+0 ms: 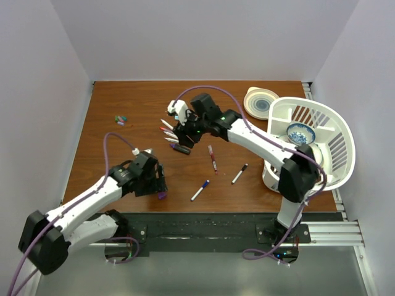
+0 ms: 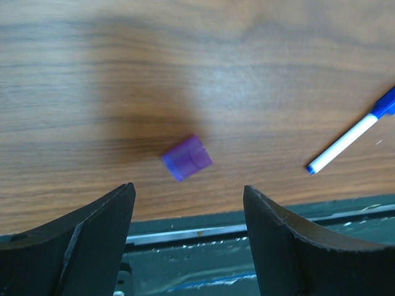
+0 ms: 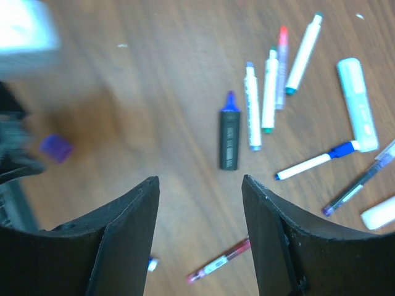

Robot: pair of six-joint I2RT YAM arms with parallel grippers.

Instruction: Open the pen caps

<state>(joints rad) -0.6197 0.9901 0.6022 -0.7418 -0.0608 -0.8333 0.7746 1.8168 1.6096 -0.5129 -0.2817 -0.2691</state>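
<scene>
A loose purple pen cap [image 2: 187, 158] lies on the wooden table just ahead of my left gripper [image 2: 188, 187], which is open and empty above the near edge. From above, that cap [image 1: 162, 195] sits beside the left gripper [image 1: 158, 184]. My right gripper [image 3: 199, 179] hangs open and empty over a dark marker with a bare purple tip [image 3: 229, 132]. In the top view the right gripper [image 1: 185, 140] hovers by this marker [image 1: 180, 149]. Several white pens [image 3: 270, 89] with coloured ends lie fanned out beyond it. A few small caps [image 1: 121, 118] rest at the far left.
A red pen [image 1: 212, 158], a black-capped pen [image 1: 239, 174] and a blue-capped pen [image 1: 200, 190] lie mid-table. A white basket [image 1: 336, 154] holding a blue bowl [image 1: 300, 132] stands at the right, with a plate [image 1: 261, 102] behind it. The metal rail [image 2: 203, 234] runs along the near edge.
</scene>
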